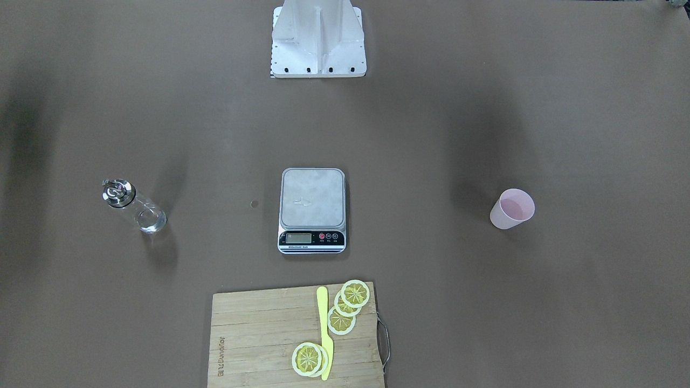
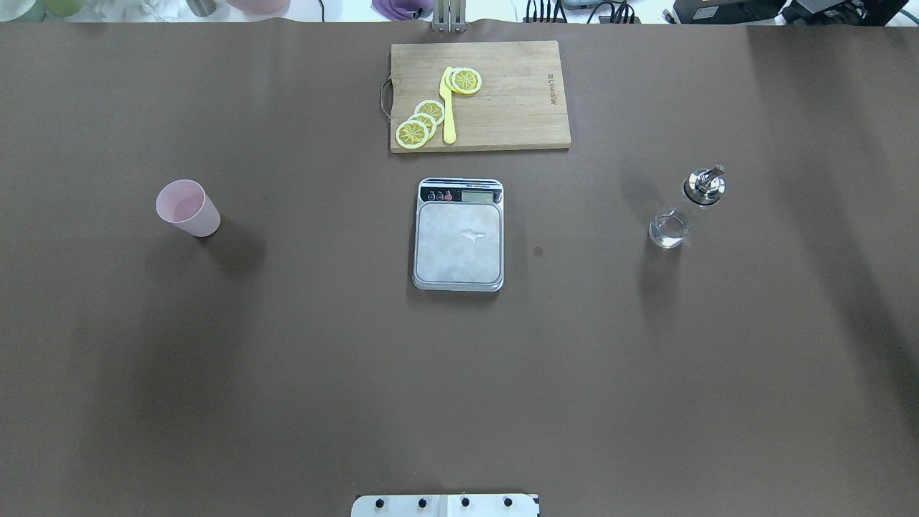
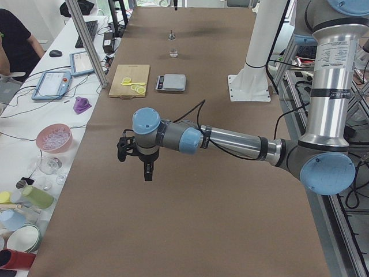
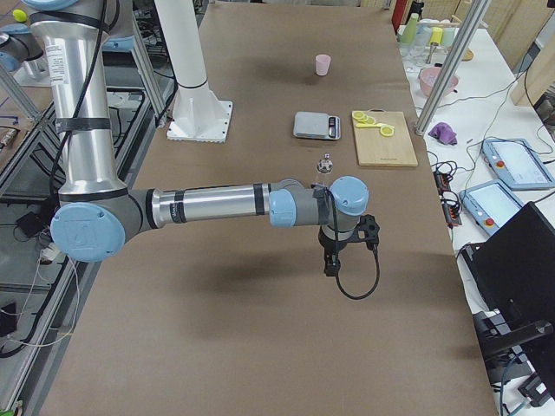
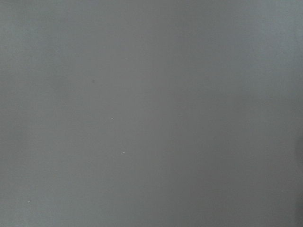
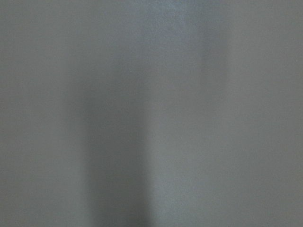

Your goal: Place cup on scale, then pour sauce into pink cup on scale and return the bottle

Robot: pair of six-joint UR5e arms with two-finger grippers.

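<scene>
- Left gripper (image 3: 147, 172): hangs over bare brown table (image 2: 287, 373) out at the robot's left end, holding and touching nothing. It shows only in the side view, so I cannot tell how far its jaws are parted. Its wrist camera shows only blurred table surface.
- Right gripper (image 4: 330, 260): hangs over bare table at the opposite end, likewise empty. It also shows only from the side, so I cannot tell how wide it stands.
- Scale (image 2: 458, 240): flat silver platform, midway between the two grippers and well apart from both. Nothing stands on it, so the first step is not yet done.
- Bottle (image 2: 682, 212): upright clear glass with a silver spout cap. It is inward from the right gripper, between it and the scale. It is probably rigid, smooth, breakable and the heaviest item. The glass body below the cap looks the safest place to grip.
- Cup (image 2: 188, 208): pale pink tumbler, upright and empty. It is inward from the left gripper, between it and the scale. It is likely very light and slightly flexible. A gentle side grip at mid-height should avoid squeezing or tipping it.
- Sauce (image 2: 668, 231): clear liquid low in the bottle. It will likely shift as the bottle tilts.
</scene>
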